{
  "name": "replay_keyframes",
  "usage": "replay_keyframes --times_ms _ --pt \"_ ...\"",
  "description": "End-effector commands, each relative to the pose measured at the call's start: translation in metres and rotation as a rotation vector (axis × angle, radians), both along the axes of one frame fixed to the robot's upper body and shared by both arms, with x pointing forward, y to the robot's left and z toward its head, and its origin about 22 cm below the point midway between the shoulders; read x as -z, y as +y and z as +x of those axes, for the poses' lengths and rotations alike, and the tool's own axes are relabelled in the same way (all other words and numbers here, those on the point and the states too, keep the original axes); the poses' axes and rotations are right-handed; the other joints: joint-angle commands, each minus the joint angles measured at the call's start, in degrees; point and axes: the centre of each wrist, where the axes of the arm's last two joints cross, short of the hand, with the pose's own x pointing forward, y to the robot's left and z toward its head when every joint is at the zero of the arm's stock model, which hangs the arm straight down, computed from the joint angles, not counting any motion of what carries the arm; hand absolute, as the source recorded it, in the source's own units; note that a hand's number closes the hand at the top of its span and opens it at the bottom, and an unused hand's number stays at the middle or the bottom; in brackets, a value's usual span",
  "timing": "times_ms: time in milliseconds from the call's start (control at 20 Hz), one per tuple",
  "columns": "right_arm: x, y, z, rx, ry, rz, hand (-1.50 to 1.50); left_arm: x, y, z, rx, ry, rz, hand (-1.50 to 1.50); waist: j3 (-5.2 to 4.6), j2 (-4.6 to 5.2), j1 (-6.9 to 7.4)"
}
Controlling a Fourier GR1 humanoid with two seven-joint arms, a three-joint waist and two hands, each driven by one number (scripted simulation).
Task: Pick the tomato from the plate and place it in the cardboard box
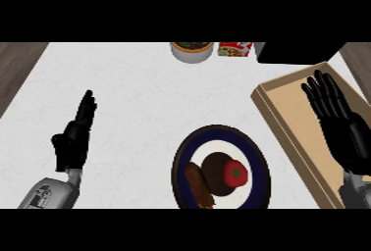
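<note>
White marbled worktop (145,98), wood-toned strips at far left and far right edges. Round plate (257,162) low and centre-right: dark blue rim, white band, dark brown centre. On plate: red tomato (235,172) with green stem mark, sitting on the right part of the plate's dark brown centre; a long brown sausage-like piece (198,185) lying along the plate's left side, touching or nearly touching the dark centre. Tomato not held, no hand on it. Cardboard box (279,117) at right, open-topped, tan inside, long side running diagonally from upper right to lower right edge; near wall just beside plate's right rim, apart from it. Right hand (339,122) above the box interior, fingers straight and spread, pointing away toward the top of the view, nothing in it; grey forearm entering from lower right corner. Left hand (74,139) at left, well apart from plate, seen edge-on, fingers straight and together pointing up-view, holding nothing; grey forearm below it at lower left. Along far edge of worktop: a pale round pot (191,53) with dark contents and some green, a small red-and-white package (235,49) just to its right, and a black block (297,53) beyond the box's far end.
</note>
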Motion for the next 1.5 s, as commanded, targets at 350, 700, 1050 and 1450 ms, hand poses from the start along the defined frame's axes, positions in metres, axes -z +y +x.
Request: replay_keyframes --times_ms 350,700,1050,1450 --pt "0.089 -0.106 -0.089 0.706 0.387 -0.296 1.5 -0.029 0.01 -0.002 0.0 0.007 -0.21 0.0 1.21 1.09 -2.38" --pt "0.095 -0.084 -0.101 0.647 0.136 -0.365 -1.5 -0.056 0.011 -0.011 0.024 0.03 -0.254 0.0 1.32 0.66 -1.49" --pt "0.03 -0.086 -0.106 0.345 0.372 -0.751 -1.5 -0.059 0.003 -0.007 0.027 0.015 -0.26 0.0 1.03 0.68 -1.41" --pt "-0.04 -0.024 -0.094 0.183 0.517 -0.755 -1.5 -0.058 0.008 -0.005 0.032 0.025 -0.261 0.0 1.24 0.79 -1.47"
